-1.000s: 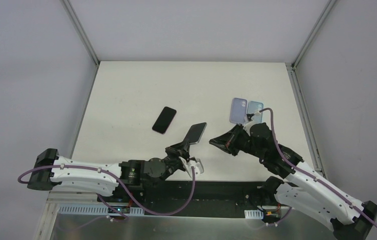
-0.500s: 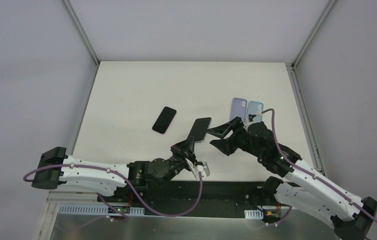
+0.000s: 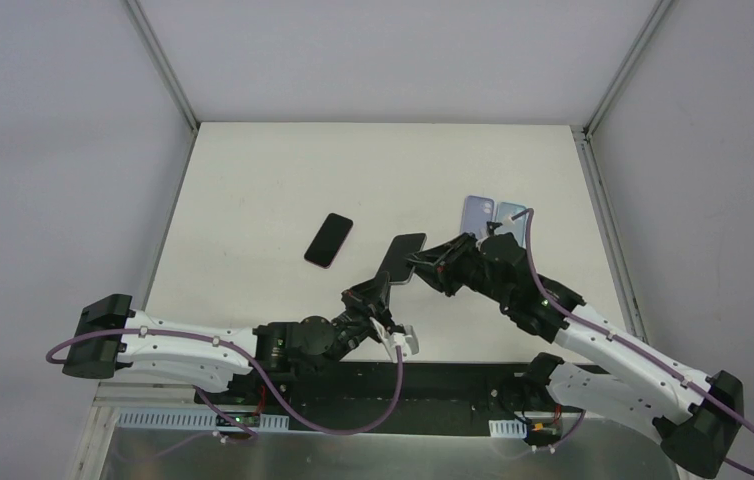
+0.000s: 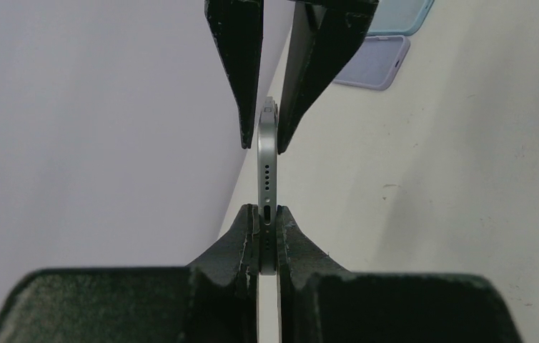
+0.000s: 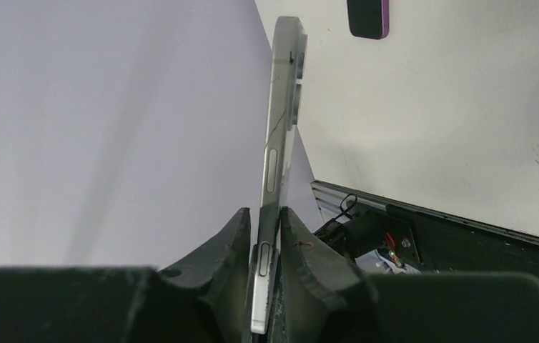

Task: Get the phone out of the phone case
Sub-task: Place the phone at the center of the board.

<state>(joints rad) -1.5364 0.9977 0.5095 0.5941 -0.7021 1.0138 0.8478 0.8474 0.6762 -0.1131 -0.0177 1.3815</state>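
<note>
A slim silver phone (image 3: 404, 254) is held above the table between both arms, seen edge-on in both wrist views. My left gripper (image 3: 378, 288) is shut on its bottom end, where the charging port (image 4: 267, 214) shows between the pads. My right gripper (image 3: 421, 266) is closing on the phone's (image 5: 281, 121) long side, its fingers (image 5: 241, 236) either side near a side button. In the left wrist view the right gripper's fingertips (image 4: 292, 107) straddle the phone's (image 4: 267, 161) far end. I cannot tell the phone case apart from the phone.
A dark phone (image 3: 328, 240) with a purple rim lies flat on the white table (image 3: 253, 180), left of the held one. A lavender case (image 3: 477, 216) and a light blue case (image 3: 510, 218) lie side by side at the right. Metal rails edge the table.
The right gripper opened, moved left onto the raised phone and is closing on its side. The left arm lifted the phone slightly up and right, still gripping it.
</note>
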